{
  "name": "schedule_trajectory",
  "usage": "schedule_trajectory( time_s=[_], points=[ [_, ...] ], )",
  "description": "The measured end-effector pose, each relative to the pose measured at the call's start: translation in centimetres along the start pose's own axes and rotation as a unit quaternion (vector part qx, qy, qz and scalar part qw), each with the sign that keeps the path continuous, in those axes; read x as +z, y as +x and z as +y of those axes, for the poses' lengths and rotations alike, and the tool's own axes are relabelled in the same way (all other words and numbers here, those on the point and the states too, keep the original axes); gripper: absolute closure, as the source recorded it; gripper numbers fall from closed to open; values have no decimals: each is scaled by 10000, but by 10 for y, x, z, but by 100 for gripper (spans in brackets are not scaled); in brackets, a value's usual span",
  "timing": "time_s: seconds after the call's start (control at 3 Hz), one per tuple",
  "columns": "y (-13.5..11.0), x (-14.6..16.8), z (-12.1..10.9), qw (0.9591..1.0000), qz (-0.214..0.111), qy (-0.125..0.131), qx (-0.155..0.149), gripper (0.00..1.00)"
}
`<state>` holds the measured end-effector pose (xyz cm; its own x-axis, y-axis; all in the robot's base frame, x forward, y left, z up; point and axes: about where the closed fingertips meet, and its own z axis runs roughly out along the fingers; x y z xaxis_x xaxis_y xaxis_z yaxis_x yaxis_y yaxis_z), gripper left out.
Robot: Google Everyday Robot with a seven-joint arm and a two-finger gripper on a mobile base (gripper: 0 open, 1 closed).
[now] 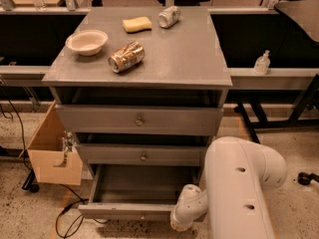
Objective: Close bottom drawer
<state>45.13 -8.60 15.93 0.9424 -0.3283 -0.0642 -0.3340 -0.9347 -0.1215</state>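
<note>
The bottom drawer (124,211) is the lowest of three grey drawers in the cabinet. It stands pulled out towards me with its inside empty, and its small round knob (142,216) is at the bottom edge of the view. My white arm (239,183) fills the lower right. Its wrist curls down to the right end of the drawer's front panel. My gripper (179,221) sits there at the panel's right end, close against it. The middle drawer (143,154) and top drawer (138,119) are pushed in.
On the cabinet top (184,59) are a white bowl (86,41), a tipped can (126,57), a yellow sponge (137,24) and another can (168,16). A cardboard box (52,151) hangs at the left. Cables (67,215) lie on the floor. A sanitizer bottle (261,62) stands on the right ledge.
</note>
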Motion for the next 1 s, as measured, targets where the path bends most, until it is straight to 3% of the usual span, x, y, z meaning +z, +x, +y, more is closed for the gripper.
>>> schedule_trajectory(
  time_s=[0.33, 1.0],
  points=[
    [22, -3, -8, 9996, 243, 93, -67, 100],
    [36, -6, -14, 9990, 390, 181, -134, 100]
  ],
)
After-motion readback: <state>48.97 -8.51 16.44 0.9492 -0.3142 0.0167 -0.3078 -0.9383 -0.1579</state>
